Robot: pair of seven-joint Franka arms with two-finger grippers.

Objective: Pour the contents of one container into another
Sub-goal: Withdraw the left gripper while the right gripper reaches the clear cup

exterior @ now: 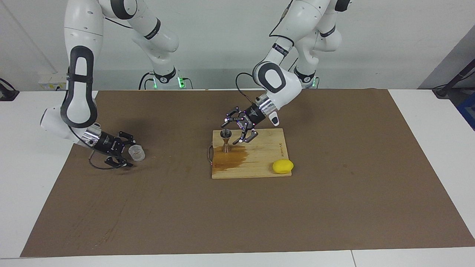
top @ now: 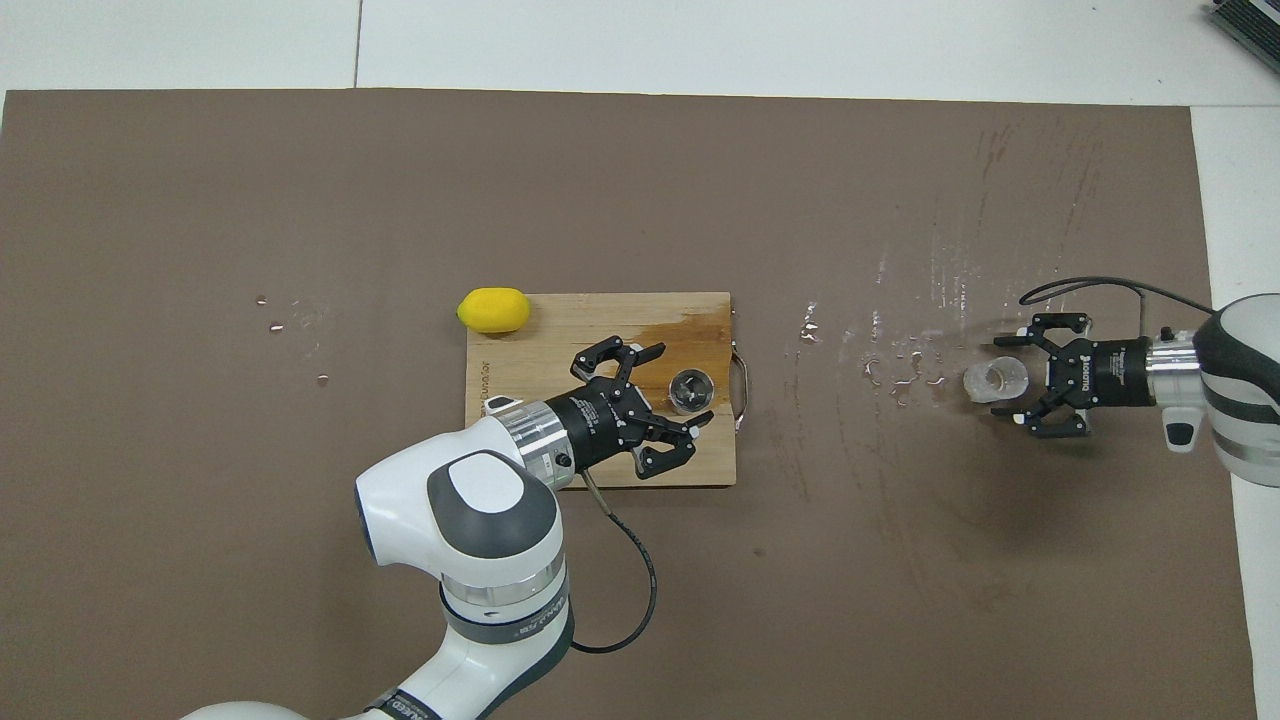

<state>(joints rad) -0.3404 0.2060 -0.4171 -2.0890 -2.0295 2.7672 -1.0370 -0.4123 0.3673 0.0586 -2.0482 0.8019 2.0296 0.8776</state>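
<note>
The metal jigger (exterior: 226, 140) is being left standing upright on the wooden cutting board (exterior: 259, 159), at the board's end toward the right arm, with a wet brown stain (exterior: 230, 159) spreading over the wood from its foot. The left gripper (exterior: 233, 129) is being held low over the board just beside the jigger, on the side toward the left arm's end of the table; its fingers are seen spread wide apart, with the jigger's top between their tips and no contact with the jigger. A yellow lemon (exterior: 283, 166) is lying at the board's corner, well apart from this gripper and farther from the robots.

The clear ribbed cup (exterior: 137, 152) is being seen standing on the brown mat (exterior: 334, 207) toward the right arm's end of the table, well apart from the board. The right gripper (top: 1012, 392) is being kept down at the mat level with the cup, its fingers spread to either side of the cup's robot-side half; whether they are touching the cup cannot be told. Water droplets (top: 900, 365) are lying on the mat just past the cup.
</note>
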